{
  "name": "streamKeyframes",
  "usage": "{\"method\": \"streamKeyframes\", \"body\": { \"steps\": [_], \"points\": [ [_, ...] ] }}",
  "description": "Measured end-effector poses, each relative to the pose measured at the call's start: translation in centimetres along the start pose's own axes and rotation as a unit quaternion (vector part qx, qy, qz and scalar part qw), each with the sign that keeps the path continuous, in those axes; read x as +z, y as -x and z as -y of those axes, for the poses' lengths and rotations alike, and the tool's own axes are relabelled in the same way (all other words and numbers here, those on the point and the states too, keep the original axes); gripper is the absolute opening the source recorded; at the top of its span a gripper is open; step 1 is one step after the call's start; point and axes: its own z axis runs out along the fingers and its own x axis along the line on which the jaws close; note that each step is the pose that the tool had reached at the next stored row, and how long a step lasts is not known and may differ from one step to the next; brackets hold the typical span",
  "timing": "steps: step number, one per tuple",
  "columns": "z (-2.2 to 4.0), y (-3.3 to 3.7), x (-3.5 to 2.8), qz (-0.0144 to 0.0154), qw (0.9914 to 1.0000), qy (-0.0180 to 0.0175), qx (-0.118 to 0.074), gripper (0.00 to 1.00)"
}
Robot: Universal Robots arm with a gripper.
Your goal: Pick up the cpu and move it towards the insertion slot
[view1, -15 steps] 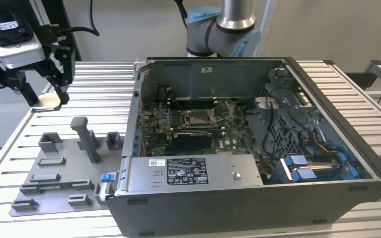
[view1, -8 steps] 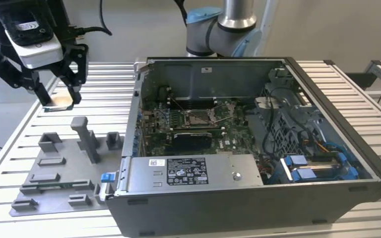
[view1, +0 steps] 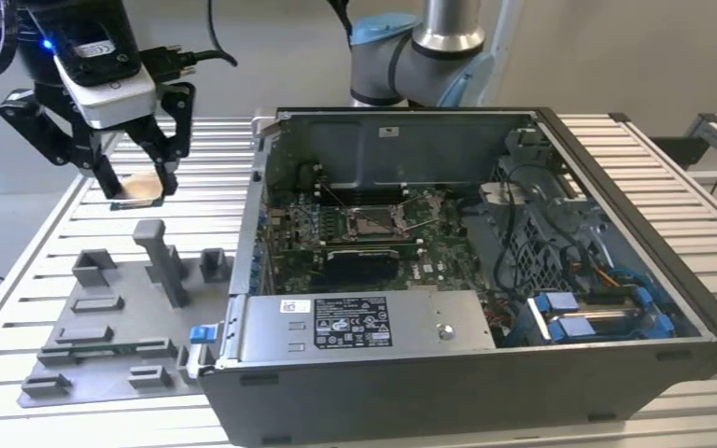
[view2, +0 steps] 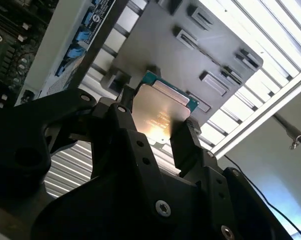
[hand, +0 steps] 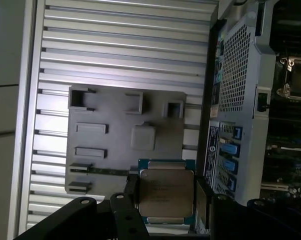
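The cpu (view1: 143, 189) is a flat square chip with a silvery top, and it hangs in the air over the slatted table at the exterior view's left. My gripper (view1: 138, 189) is shut on it, one black finger on each of two opposite edges. Both wrist views show the cpu (view2: 160, 111) (hand: 165, 191) clamped between the fingers (view2: 184, 140) (hand: 201, 199), well above the gray fixture plate (hand: 115, 127). The insertion slot (view1: 376, 219), a shiny metal-framed socket with a dark centre, lies on the motherboard inside the open computer case, far toward the exterior view's right of the gripper.
The open computer case (view1: 657, 308) has tall metal walls around the motherboard. A plain black rectangular recess (view1: 361, 265) sits just in front of the socket. The gray fixture plate (view1: 97, 327) carries several blocks and an upright post (view1: 165, 261). The arm's base (view1: 440, 47) stands behind the case.
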Motion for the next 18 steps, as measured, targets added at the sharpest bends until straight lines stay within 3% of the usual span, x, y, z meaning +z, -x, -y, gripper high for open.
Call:
{"method": "streamKeyframes", "body": {
  "steps": [18],
  "points": [
    [0.33, 4.07, 0.01, 0.0000, 1.00000, 0.0000, 0.000, 0.00]
  ]
}}
